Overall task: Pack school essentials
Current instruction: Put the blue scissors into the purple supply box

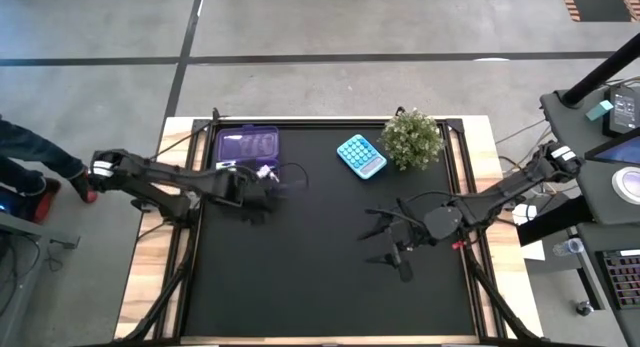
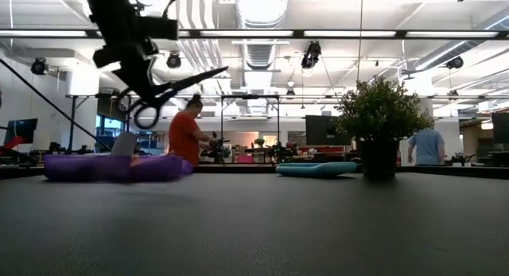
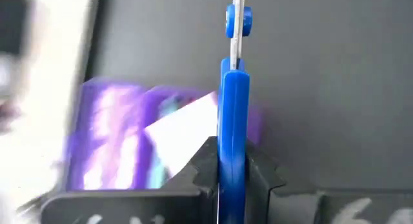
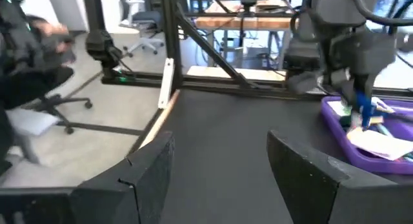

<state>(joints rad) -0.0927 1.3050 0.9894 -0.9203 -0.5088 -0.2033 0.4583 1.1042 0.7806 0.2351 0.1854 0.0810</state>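
My left gripper [image 1: 270, 186] hangs above the table just near of the translucent purple case [image 1: 247, 145], shut on the blue-handled scissors [image 3: 233, 114]. In the low view the scissors [image 2: 163, 93] are in the air, their blades pointing toward the plant's side. The case holds a pale paper square [image 3: 187, 130] and other small stationery, which I cannot make out singly. My right gripper [image 1: 378, 237] is open and empty, low over the table's right half; its fingers frame the right wrist view [image 4: 219, 166]. My left gripper pinches the scissors' blue handle [image 3: 233, 146] edge-on between its two fingers, on the handle side of the pivot [image 3: 237, 20]. The fingers lie along the scissors, and the blades run on past the fingertips. The scissors are lifted clear of the table [image 2: 147, 109].
A teal calculator-like slab [image 1: 361, 155] lies at the far middle, with the small leafy potted plant [image 1: 412, 137] just right of it. The near half of the black mat [image 1: 300, 287] is bare. People move in the room beyond the table [image 2: 184, 133].
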